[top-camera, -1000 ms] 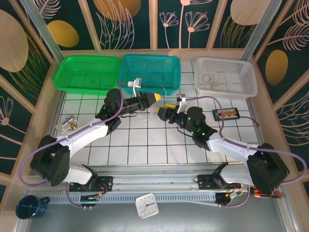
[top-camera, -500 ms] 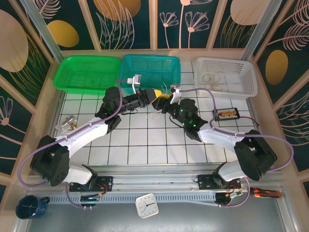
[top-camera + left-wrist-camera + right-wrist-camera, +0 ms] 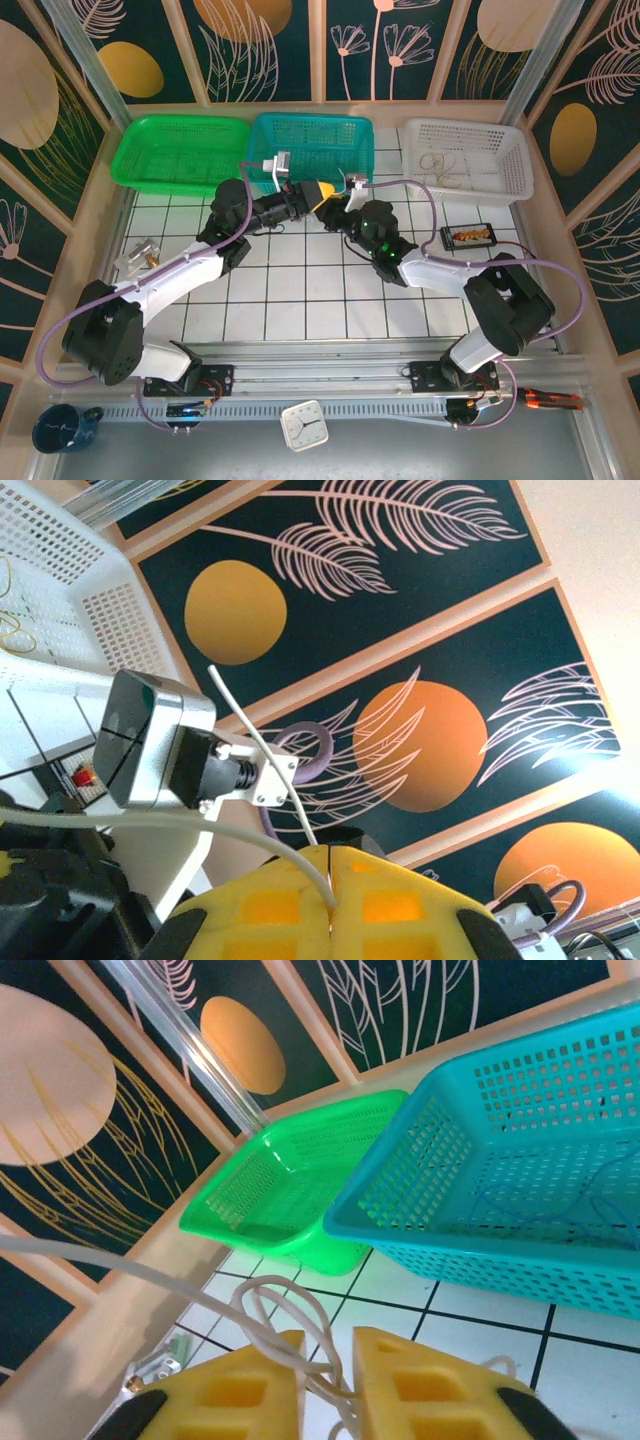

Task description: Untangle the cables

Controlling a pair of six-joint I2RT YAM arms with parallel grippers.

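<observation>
A pale grey cable (image 3: pixel 150 820) runs in from the left and is pinched between the yellow pads of my left gripper (image 3: pixel 332 905), which is shut on it; a thinner strand rises from the pinch. In the top view that left gripper (image 3: pixel 324 192) hangs at the teal basket's front edge, tip to tip with my right gripper (image 3: pixel 338 207). In the right wrist view, loops of the same pale cable (image 3: pixel 262 1295) pass through the gap of my right gripper (image 3: pixel 328 1380), whose jaws stand apart around them. A tan cable (image 3: pixel 440 165) lies in the white basket; a bluish one (image 3: pixel 590 1200) lies in the teal basket.
Along the back stand a green basket (image 3: pixel 180 152), a teal basket (image 3: pixel 310 128) and a white basket (image 3: pixel 500 135). A small black box (image 3: pixel 468 235) with its red-black lead sits right of the arms. A small metal part (image 3: pixel 140 255) lies on the left tiles.
My right gripper has swung left and toward the back until it meets the left gripper. The left gripper has risen slightly, still shut on the cable.
</observation>
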